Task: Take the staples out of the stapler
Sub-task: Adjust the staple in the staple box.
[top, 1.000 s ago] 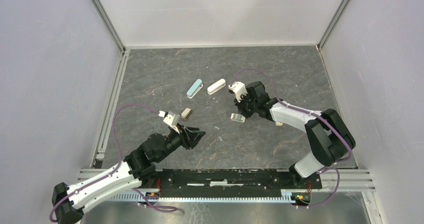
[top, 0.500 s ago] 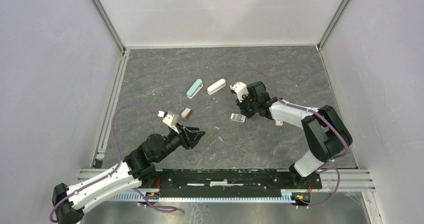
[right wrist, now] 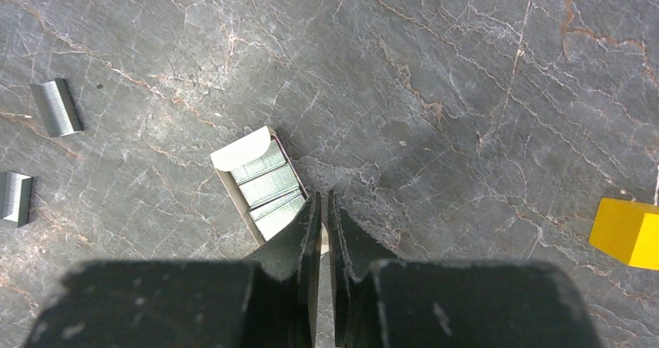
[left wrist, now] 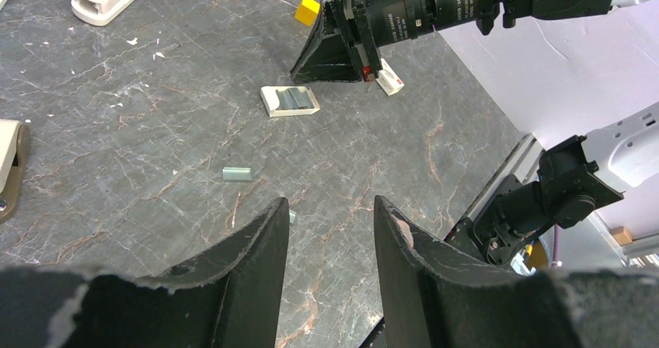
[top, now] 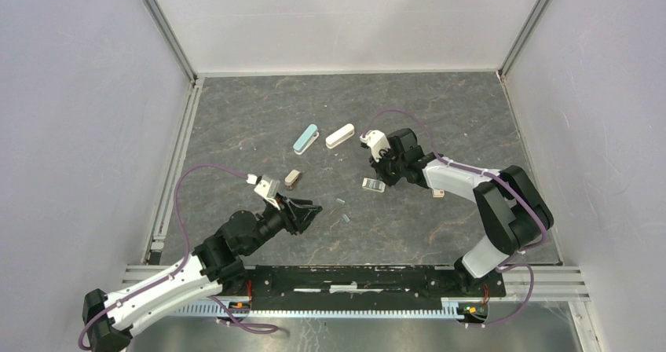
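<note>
The right pincer (right wrist: 323,200) is squeezed almost closed, its tips low over the worktop (right wrist: 466,68), just beside a small open box (right wrist: 260,185) of grey strips. The left pincer (left wrist: 330,208) hangs parted and empty. Neither has visibly shifted since half a second ago. Two loose staples (right wrist: 56,107) lie between the pincers. In the left wrist view a finger cuts one of them off.
</note>
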Robot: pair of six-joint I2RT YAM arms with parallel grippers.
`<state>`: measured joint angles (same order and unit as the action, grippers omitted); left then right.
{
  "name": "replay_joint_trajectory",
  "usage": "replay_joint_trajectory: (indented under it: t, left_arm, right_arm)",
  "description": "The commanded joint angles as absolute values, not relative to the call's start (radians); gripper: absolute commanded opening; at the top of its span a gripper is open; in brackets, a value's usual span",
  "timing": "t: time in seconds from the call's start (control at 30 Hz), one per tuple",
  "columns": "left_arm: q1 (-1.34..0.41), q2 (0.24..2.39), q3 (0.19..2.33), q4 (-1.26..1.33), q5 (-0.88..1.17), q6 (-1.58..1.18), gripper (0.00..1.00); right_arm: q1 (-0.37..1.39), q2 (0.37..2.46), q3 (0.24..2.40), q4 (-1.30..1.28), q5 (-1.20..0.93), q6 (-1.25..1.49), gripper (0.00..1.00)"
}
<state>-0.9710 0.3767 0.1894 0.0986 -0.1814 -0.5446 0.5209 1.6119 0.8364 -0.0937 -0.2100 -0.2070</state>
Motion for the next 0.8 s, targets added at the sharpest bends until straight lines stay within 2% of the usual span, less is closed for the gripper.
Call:
replay_joint_trajectory:
  t: [0.0, 0.37, 0.77]
  left_arm:
    - [-0.969, 0.37, 0.184, 0.104, -0.193, -0.523, 0.51]
    - [-0.969, 0.372, 0.187, 0.104, -0.19, -0.526, 0.51]
    - [-0.969, 0.382, 0.187, 0.114, -0.19, -0.528, 0.51]
  right_arm:
    - [0.519, 1.569, 0.835, -0.082, -0.229, -0.229, 0.12]
    - [0.519, 1.558, 0.837, -0.084, -0.328, -0.256, 0.12]
    - [0.521, 1.58, 0.83, -0.093, -0.333, -0.262, 0.14]
